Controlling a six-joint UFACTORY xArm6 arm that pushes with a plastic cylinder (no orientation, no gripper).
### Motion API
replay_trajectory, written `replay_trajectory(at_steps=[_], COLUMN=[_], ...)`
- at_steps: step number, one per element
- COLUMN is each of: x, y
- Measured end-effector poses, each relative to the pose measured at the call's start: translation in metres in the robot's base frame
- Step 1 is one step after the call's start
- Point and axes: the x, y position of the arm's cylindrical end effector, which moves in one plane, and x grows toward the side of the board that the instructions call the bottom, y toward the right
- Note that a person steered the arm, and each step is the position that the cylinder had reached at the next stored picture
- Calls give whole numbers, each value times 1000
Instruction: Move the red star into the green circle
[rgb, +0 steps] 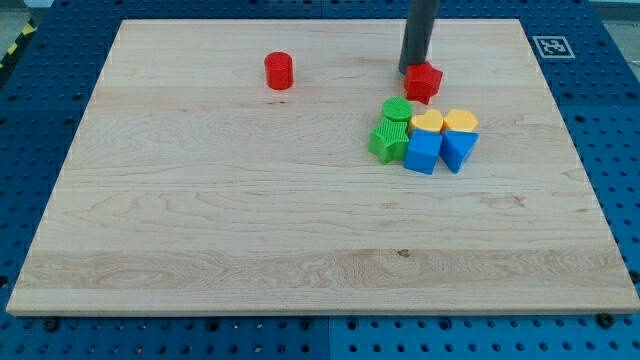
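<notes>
The red star (423, 82) lies on the wooden board near the view's top, right of centre. My tip (412, 70) stands right behind it, touching its upper left side. The green circle (397, 109) lies just below and left of the red star, a small gap apart. It is the top of a tight cluster of blocks.
The cluster also holds a green star (387, 140), a yellow heart (427, 122), a yellow hexagon (461, 122), a blue cube (423, 152) and a blue triangle (458, 150). A red cylinder (279, 71) stands alone at the upper left. The wooden board (200, 230) lies on a blue pegboard.
</notes>
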Motion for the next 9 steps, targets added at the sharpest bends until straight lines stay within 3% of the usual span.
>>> replay_trajectory(at_steps=[2,9], x=[1,17], y=[48,-27])
